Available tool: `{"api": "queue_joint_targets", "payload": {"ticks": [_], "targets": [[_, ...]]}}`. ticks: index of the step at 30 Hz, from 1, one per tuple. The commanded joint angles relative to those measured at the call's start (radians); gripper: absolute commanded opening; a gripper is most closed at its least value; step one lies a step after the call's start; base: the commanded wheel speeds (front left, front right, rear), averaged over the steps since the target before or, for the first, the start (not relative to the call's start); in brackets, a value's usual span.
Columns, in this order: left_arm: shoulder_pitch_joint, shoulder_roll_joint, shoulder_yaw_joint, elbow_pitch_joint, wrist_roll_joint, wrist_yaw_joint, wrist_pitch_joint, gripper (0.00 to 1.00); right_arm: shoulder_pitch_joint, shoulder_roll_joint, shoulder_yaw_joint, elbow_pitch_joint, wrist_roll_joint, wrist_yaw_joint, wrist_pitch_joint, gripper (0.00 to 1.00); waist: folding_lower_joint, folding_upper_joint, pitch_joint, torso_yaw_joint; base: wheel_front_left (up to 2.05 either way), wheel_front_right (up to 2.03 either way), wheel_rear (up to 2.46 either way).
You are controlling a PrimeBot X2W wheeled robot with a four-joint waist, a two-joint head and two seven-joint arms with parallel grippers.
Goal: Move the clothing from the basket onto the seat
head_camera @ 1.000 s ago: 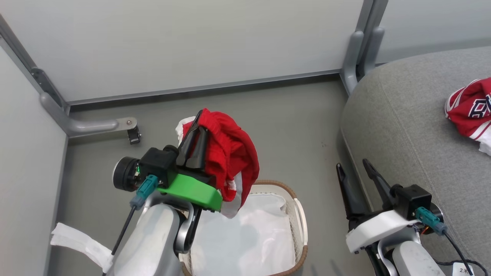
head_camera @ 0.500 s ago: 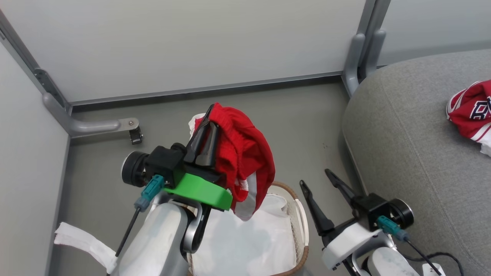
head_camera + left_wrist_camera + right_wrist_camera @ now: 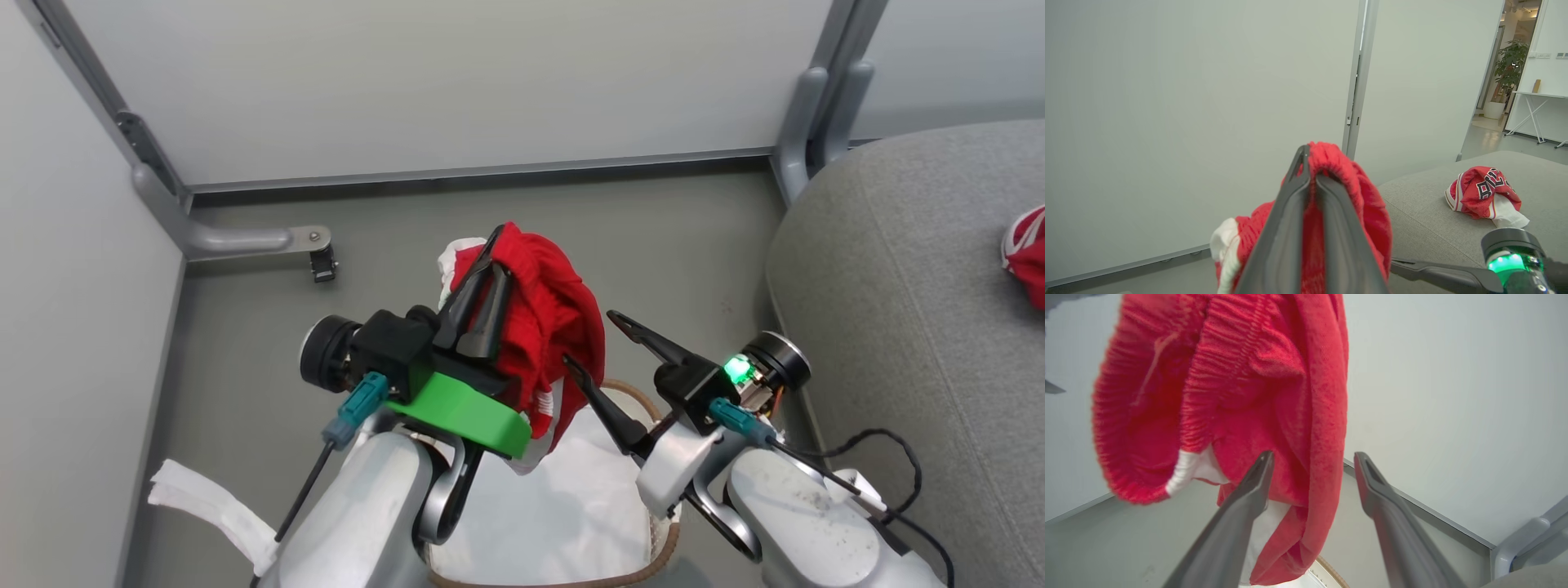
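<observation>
Mid-carry, the left gripper (image 3: 502,249) pinches the red knitted garment (image 3: 563,327) above the oval white plastic basket (image 3: 668,541), right gripper (image 3: 589,336) spread beside it; next it likely needs handing over to the right gripper

The red garment with white patches (image 3: 555,327) hangs from the left claw (image 3: 501,249), above the oval white perforated plastic basket (image 3: 629,389) on the floor (image 3: 669,245). The right claw (image 3: 589,336) stands just right of the garment. Further right, the red lettered jersey (image 3: 1480,192) lies on the large grey fabric seat (image 3: 898,286).
</observation>
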Motion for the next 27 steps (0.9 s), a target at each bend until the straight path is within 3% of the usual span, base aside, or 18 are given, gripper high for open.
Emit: {"api": "queue_joint_targets", "payload": {"ticks": [1,9,10,11,13,22,23,26,27], "targets": [[-0.017,0.003,-0.009,-0.001,-0.011,0.004,-0.003,0.0,-0.019,0.005,0.002,0.018,-0.006,-0.001,-0.005,1.0,0.0001,0.0,0.005,0.017,0.0,0.0,0.0],[-0.05,0.003,-0.078,-0.011,-0.043,0.017,-0.004,0.0,-0.061,0.05,-0.002,0.115,-0.002,-0.001,-0.005,1.0,0.0001,0.0,0.011,0.055,0.0,0.0,0.0],[-0.052,0.003,-0.085,-0.012,-0.048,0.018,-0.004,0.0,-0.059,0.055,-0.009,0.128,0.004,-0.001,-0.005,0.93,0.0001,0.0,0.01,0.059,0.0,0.0,0.0],[-0.053,0.003,-0.09,-0.011,-0.051,0.021,-0.004,0.0,-0.058,0.06,-0.013,0.137,0.006,-0.001,-0.005,0.49,0.0001,0.0,0.01,0.062,0.0,0.0,0.0],[-0.053,0.003,-0.099,-0.006,-0.057,0.025,-0.004,0.0,-0.05,0.069,-0.022,0.143,0.013,-0.001,-0.005,0.0,0.0001,0.0,0.011,0.068,0.0,0.0,0.0],[-0.02,0.003,-0.088,0.025,-0.036,0.029,-0.004,0.0,0.002,0.072,-0.127,0.086,0.025,-0.001,-0.005,0.0,0.0001,0.0,0.017,0.045,0.0,0.0,0.0],[-0.015,0.003,-0.087,0.032,-0.032,0.029,-0.003,0.11,0.008,0.072,-0.139,0.078,0.028,-0.001,-0.005,0.0,0.0001,0.0,0.018,0.037,0.0,0.0,0.0],[-0.014,0.003,-0.083,0.052,-0.018,0.026,-0.002,1.0,0.029,0.074,-0.185,0.045,0.037,-0.001,-0.005,0.0,0.0001,0.0,0.025,0.0,0.0,0.0,0.0],[-0.012,0.003,-0.082,0.06,-0.011,0.024,-0.002,1.0,0.036,0.075,-0.209,0.03,0.043,-0.001,-0.005,0.0,0.0001,0.0,0.03,-0.016,0.0,0.0,0.0]]}}
